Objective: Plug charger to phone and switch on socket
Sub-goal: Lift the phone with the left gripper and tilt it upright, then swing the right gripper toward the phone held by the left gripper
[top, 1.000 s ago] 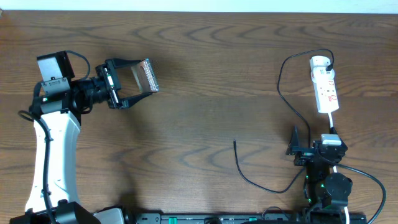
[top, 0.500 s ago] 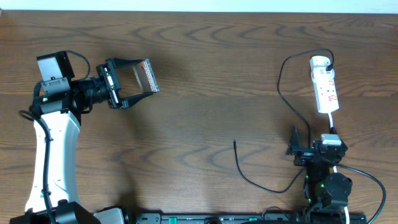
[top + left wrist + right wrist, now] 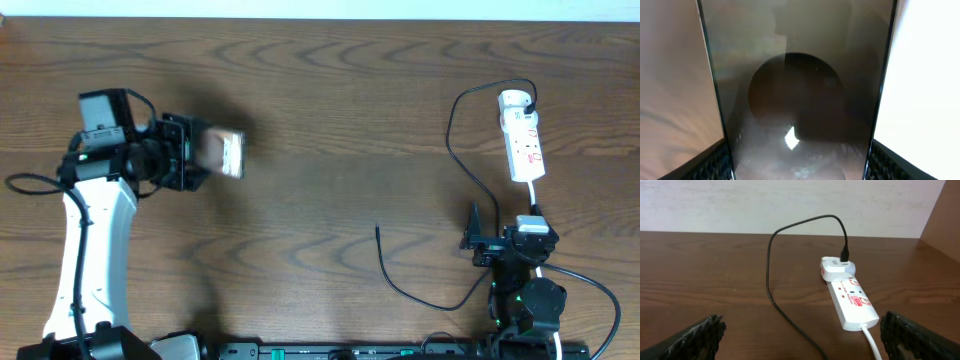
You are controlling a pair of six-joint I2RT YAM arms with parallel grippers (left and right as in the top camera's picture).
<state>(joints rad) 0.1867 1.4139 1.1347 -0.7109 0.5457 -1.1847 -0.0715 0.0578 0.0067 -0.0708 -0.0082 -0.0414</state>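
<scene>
Phone gripped between fingers of left hand, over left part of counter, blurred in overhead view; glossy face fills left wrist view. Charger cable plugged in at far end of socket, right side; loose tip lying mid-counter. Right hand spread wide, empty, just beside socket's cord end

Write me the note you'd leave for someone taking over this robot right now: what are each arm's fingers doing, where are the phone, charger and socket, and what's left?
Left fingers: closed on the phone, held over the table's left side.
Right fingers: open, empty, facing the socket on the right.
Charger: one end plugged in at the socket's far end; free tip lies loose mid-table.
Done: phone picked up.
Left: plug the tip into the phone, then switch the socket on. Switch position is unreadable from here.
</scene>
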